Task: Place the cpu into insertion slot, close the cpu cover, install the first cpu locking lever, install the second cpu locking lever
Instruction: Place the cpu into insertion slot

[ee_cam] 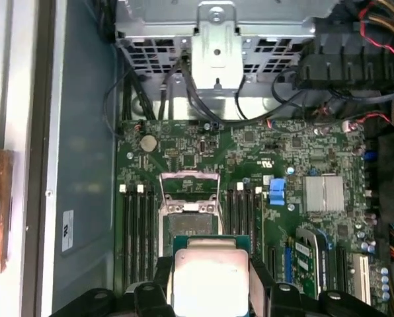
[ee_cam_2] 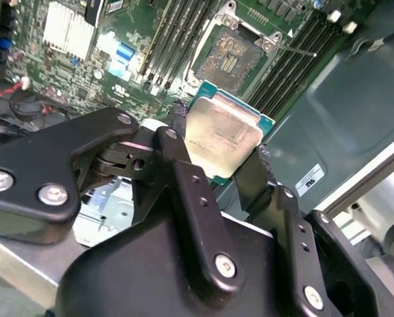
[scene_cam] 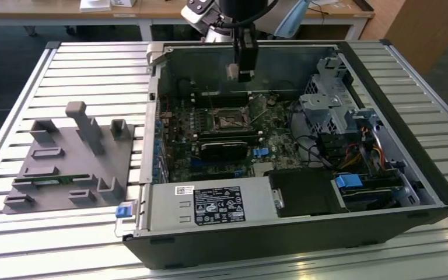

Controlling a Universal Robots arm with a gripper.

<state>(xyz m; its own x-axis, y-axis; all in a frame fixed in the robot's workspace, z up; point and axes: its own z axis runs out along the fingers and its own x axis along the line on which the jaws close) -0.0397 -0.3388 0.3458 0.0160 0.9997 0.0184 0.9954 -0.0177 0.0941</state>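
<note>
**Chip pinched above the bare socket**

The black fingers (ee_cam_2: 178,124) are closed partway on the chip (ee_cam_2: 223,135), clamping two opposite edges. Its silver top shows in both wrist views. The gripper (scene_cam: 240,73) hangs in the upper middle of the exterior view, inside the open computer case (scene_cam: 286,245) and clear of the green board (scene_cam: 179,156). The socket (scene_cam: 228,121) lies lower, near the frame's centre, uncovered, and the chip is not yet in it.
</note>
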